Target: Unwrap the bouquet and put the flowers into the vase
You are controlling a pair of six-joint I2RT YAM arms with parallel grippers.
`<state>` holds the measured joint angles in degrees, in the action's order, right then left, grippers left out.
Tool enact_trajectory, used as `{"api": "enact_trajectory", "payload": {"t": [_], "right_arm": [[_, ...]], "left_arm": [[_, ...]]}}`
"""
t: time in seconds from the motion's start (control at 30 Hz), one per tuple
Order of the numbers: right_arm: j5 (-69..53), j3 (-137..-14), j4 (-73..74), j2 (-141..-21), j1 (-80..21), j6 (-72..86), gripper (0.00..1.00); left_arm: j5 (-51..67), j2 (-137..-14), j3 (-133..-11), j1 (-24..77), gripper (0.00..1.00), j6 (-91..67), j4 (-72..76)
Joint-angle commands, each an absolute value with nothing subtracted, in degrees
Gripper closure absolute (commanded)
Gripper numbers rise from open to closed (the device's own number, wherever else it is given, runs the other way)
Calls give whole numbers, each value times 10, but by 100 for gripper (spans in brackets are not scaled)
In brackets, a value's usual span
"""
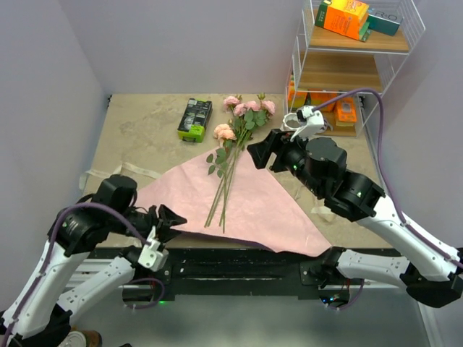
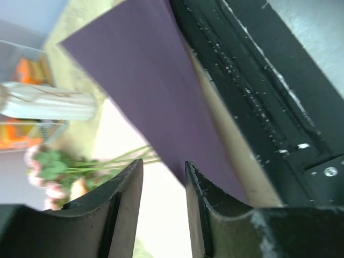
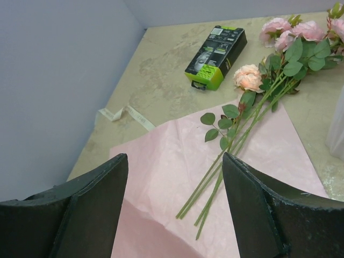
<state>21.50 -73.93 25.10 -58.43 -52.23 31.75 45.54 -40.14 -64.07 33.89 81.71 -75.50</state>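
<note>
**Task items.** The wrapping paper (image 1: 253, 206) lies opened flat on the tabletop (image 1: 145, 134). It is a thin matte sheet, roughly triangular, with the pale pink face up. In the left wrist view its near edge shows the dark purple face. The flowers (image 1: 233, 148) lie loose on the sheet. Their long thin green stems run diagonally across it, and their small oval leaves sit at mid-length. The ruffled pink and cream blooms reach past the far edge onto the bare tabletop. The ribbon (image 3: 124, 114), a flat beige strip, lies curled on the tabletop off the left corner of the paper. The vase (image 2: 48, 102) is off-white with vertical ribs and stands by the blooms. The right wrist view shows only its edge. No stem is in it.

**Left gripper** (image 2: 163, 166). It sits at the near left corner of the paper. The fingers (image 2: 126, 199) are dark and curved and are parted by a narrow gap. Nothing is pinched between them.

**Right gripper** (image 3: 174, 161). It hangs above the right side of the sheet, near the blooms. The fingers (image 3: 97, 193) are spread wide and are clear of the stems and paper.

**Other items.**
- A rectangular black and green box (image 1: 194, 119) lies flat on the far tabletop, left of the blooms.
- A white wire shelf (image 1: 347, 69) with wooden boards stands at the far right and carries orange boxes (image 1: 346, 16).
- The tabletop has a mottled beige, stone-like finish.
</note>
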Motion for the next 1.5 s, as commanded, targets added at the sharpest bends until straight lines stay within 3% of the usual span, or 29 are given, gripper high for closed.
{"api": "enact_trajectory", "payload": {"t": [0.0, 0.1, 0.17, 0.37, 0.5, 0.83, 1.03, 1.23, 1.47], "right_arm": [[207, -724, 222, -579, -521, 320, 25], [205, -709, 214, -583, -522, 323, 25], [202, -707, 214, -583, -521, 324, 25], [196, -701, 214, -580, -521, 329, 25], [197, -679, 214, -576, -521, 334, 25], [203, -653, 220, -577, -522, 341, 25], [214, -636, 223, -572, -522, 339, 23], [232, -631, 228, -611, -521, 347, 23], [270, -635, 215, -689, -522, 356, 25]], "left_arm": [[460, -367, -642, 342, 56, 902, -754], [476, -351, -647, 342, 56, 919, -753], [479, -342, -650, 341, 51, 926, -753], [485, -328, -664, 341, 13, 888, -722], [487, -319, -674, 340, 1, 830, -672], [467, -359, -741, 340, 1, 725, -623], [355, -402, -745, 341, 1, 521, -467], [237, -511, -787, 341, 1, 395, -429], [173, -572, -746, 340, 1, 307, -403]]}}
